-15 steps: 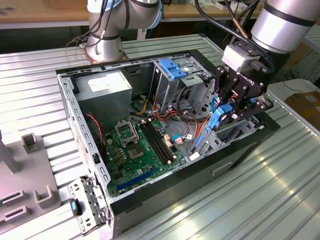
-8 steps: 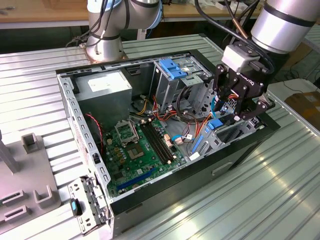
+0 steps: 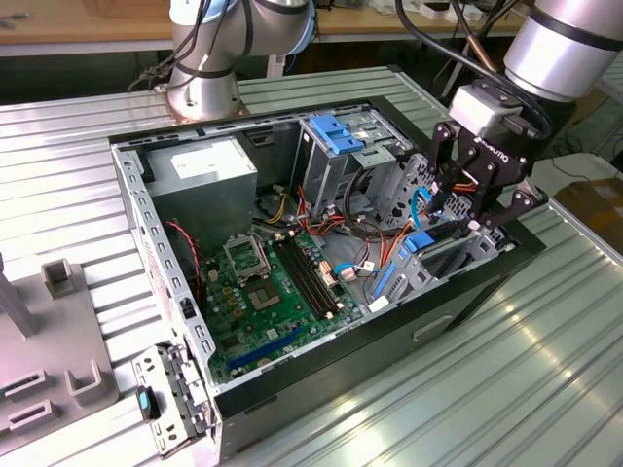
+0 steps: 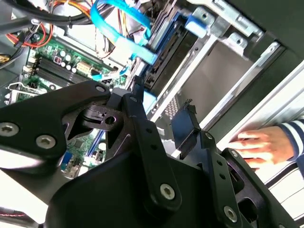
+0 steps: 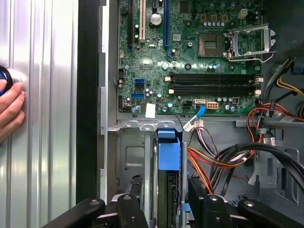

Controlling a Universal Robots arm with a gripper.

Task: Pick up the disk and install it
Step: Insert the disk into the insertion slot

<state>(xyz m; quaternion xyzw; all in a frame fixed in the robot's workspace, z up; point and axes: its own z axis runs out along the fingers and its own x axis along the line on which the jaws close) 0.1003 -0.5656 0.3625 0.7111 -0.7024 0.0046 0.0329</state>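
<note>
A: Entry one, the disk?
B: One disk [image 5: 168, 151], standing on edge in the low bay [image 5: 128, 156] of the case [image 3: 389, 341]. Its long axis runs from the motherboard [image 5: 190, 57] toward the case wall at the exterior view's right. The blue end faces the board.
A: Tool?
B: One gripper [image 5: 166, 189], partly open. The fingers [image 5: 198, 192] sit either side of the disk's far end with thin gaps showing; nothing is held.
A: Surroundings?
B: One blue bracket [image 3: 336, 131] on the tall bay. One wire bundle [image 5: 209, 159] just beside the disk. One thin blue cable [image 5: 198, 113]. One hand [image 5: 10, 109] on the table [image 3: 545, 370], outside the case.
</note>
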